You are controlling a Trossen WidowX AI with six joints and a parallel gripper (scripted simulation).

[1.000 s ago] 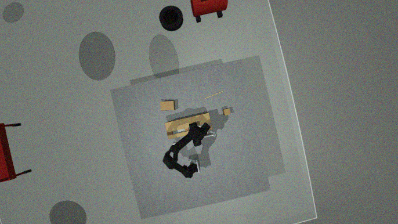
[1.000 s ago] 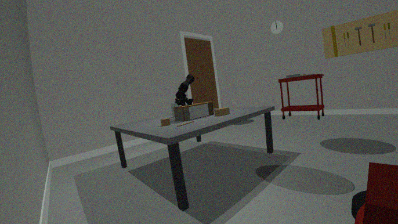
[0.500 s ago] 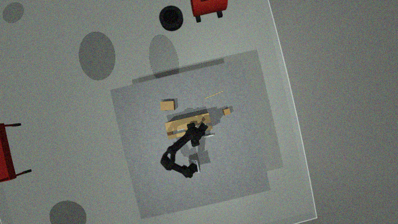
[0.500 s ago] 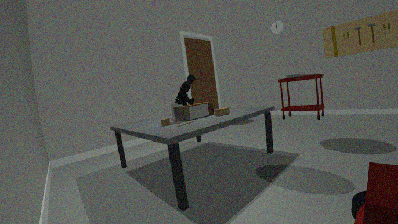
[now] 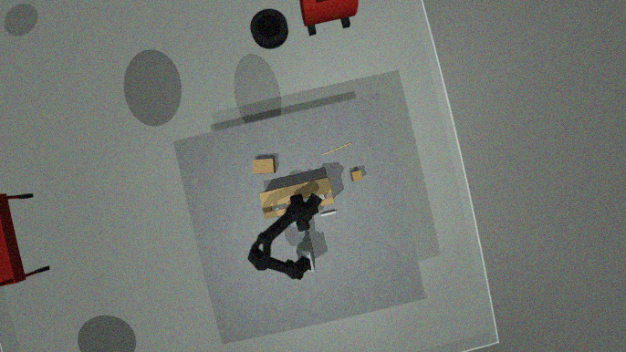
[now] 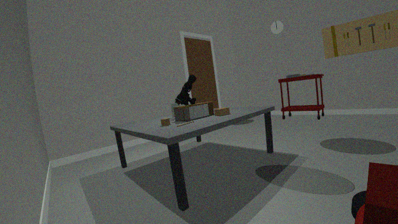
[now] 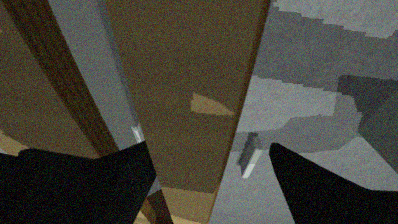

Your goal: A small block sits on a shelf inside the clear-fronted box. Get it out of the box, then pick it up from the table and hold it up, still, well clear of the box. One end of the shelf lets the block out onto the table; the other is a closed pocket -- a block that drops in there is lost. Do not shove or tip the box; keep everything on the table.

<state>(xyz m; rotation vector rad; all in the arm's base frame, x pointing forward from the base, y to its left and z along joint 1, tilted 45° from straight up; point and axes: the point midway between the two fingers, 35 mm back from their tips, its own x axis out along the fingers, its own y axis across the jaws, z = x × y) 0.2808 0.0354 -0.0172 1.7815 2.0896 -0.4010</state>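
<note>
The tan-topped box [image 5: 325,184] [image 6: 200,111] stands on the grey table [image 5: 379,255] [image 6: 139,127]. Its clear side shows in the exterior view. A long slot runs along its top. My gripper [image 5: 306,203] [image 7: 219,142] is over the box top, pointing down. In the wrist view its black fingers stand wide apart, open and empty, with a shadowed tan strip of the box top showing between them. The left finger overlaps the slot in that view; the right finger appears over the table beside the box. The small block cannot be made out; its place on the shelf is hidden or too dark.
A larger tan block [image 5: 263,166] [image 6: 221,111] and a small tan block [image 5: 356,175] [image 6: 165,122] sit outside the box. A thin stick [image 5: 337,149] [image 6: 185,123] lies nearby. A short white bar [image 5: 328,212] [image 7: 251,164] lies close beside the box, on the arm's side.
</note>
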